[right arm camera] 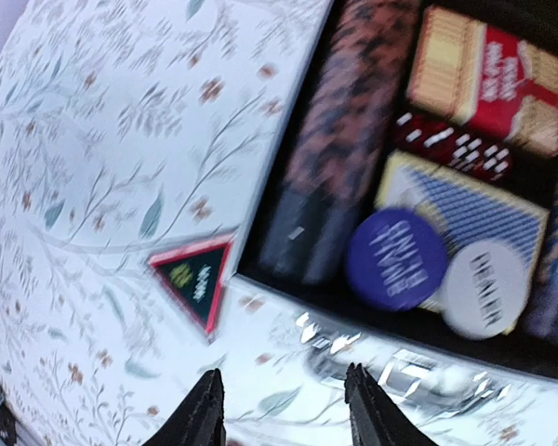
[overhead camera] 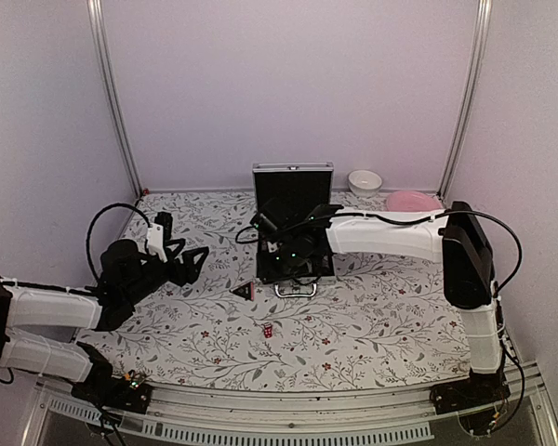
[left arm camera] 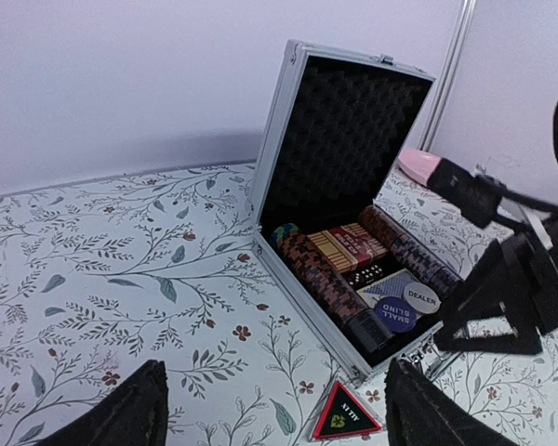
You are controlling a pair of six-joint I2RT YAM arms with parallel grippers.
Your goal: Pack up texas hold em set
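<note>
Far left, my left gripper point(overhead camera: 192, 266) hung well above the bench point(overhead camera: 381, 311), jaws spread wide with nothing in them, facing the case.

Next along lay the black triangular piece point(left arm camera: 346, 415), flat on the bench just beside the case's front corner. Whether it touched the wall I couldn't tell. It had a red border and pale lettering over a green mark, too small to read.

Closer to my bases, one red die point(overhead camera: 268, 331) sat alone, well apart from everything.

Mid-bench stood the silver case point(left arm camera: 288, 177), its lid point(left arm camera: 353, 139) upright and the black foam showing. Inside were rows of chips point(left arm camera: 316, 269) down the sides and the tan-red card pack point(left arm camera: 347, 246) at the back. Dark dice point(right arm camera: 451, 149) lay in front of that, then a blue-backed deck point(right arm camera: 479, 209). On the deck sat a blue marker point(right arm camera: 395, 258) reading SMALL BLIND and a white marker point(right arm camera: 484, 288) reading DEALER.

My right gripper point(right arm camera: 283, 376) hovered over the case's front edge, above the handle point(overhead camera: 296, 289), jaws partway apart and holding nothing.

Now the worries. The triangle was thin and flat, so my fingers could skate over it or shove it hard against the case wall. The die was tiny, and an off-centre pinch would likely flick it across the bench. With my right arm stretched over the case, a careless sweep could drag the case or knock the lid down. And with both grippers near that corner, they could clash.
</note>
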